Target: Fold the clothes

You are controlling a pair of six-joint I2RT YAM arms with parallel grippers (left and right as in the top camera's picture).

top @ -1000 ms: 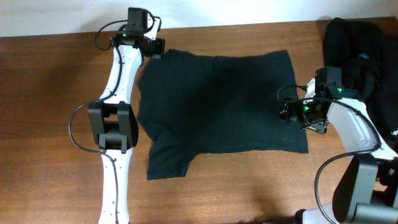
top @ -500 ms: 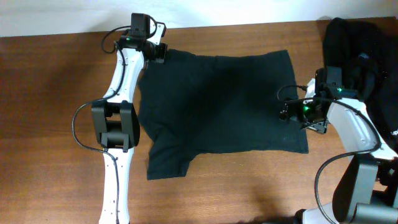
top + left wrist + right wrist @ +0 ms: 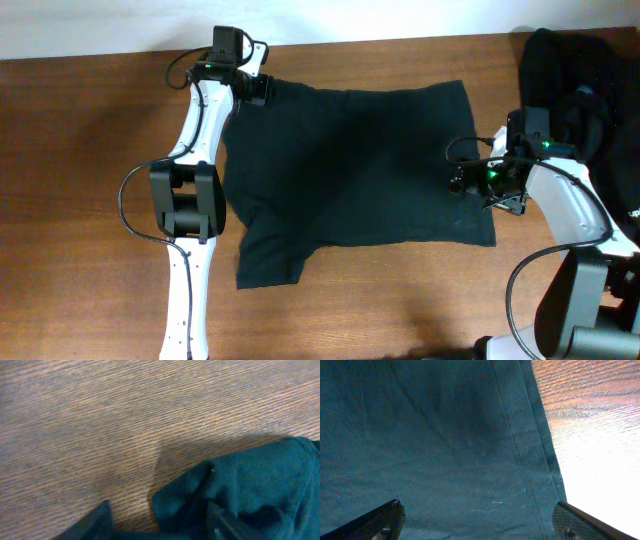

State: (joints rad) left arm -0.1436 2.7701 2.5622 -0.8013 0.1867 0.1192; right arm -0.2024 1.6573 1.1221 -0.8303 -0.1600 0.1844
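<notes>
A black short-sleeved T-shirt lies spread flat on the brown table. My left gripper sits low at the shirt's far left corner. In the left wrist view a bunched fold of that corner lies between the parted jaws of the left gripper. The right finger touches the cloth, and bare wood shows beside the left finger. My right gripper hovers over the shirt's right hem. The right gripper is wide open with nothing in it.
A heap of more black clothes lies at the far right corner, behind the right arm. The table's far edge runs just behind the left gripper. Bare wood shows right of the hem.
My left gripper has shifted a little right and toward me onto the shirt's corner, and its jaws have widened. The right arm has not moved.
</notes>
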